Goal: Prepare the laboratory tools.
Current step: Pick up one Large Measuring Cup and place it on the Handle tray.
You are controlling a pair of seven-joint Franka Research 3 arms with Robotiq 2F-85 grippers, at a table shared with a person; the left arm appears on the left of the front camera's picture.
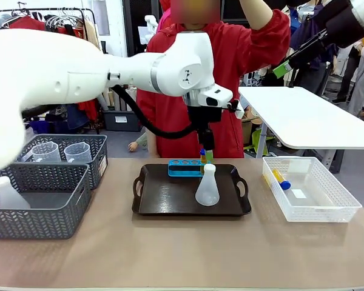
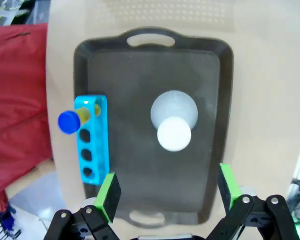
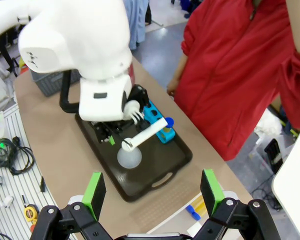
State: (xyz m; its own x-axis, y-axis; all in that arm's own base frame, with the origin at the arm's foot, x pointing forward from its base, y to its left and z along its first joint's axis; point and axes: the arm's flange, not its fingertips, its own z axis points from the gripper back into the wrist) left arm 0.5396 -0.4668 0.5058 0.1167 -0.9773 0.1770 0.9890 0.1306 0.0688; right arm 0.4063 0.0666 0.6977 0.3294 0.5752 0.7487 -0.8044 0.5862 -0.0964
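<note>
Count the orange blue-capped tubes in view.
2. One small orange blue-capped tube stands in the end hole of the blue rack on the dark tray; a second tube lies in the white lattice bin. Others may be hidden.

Bright, even light; wide-angle edge distortion.

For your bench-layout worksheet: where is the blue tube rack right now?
In the front view, the blue rack sits along the far edge of the dark tray, just behind and left of the conical flask, with one blue-capped tube in its right-end hole.
</note>
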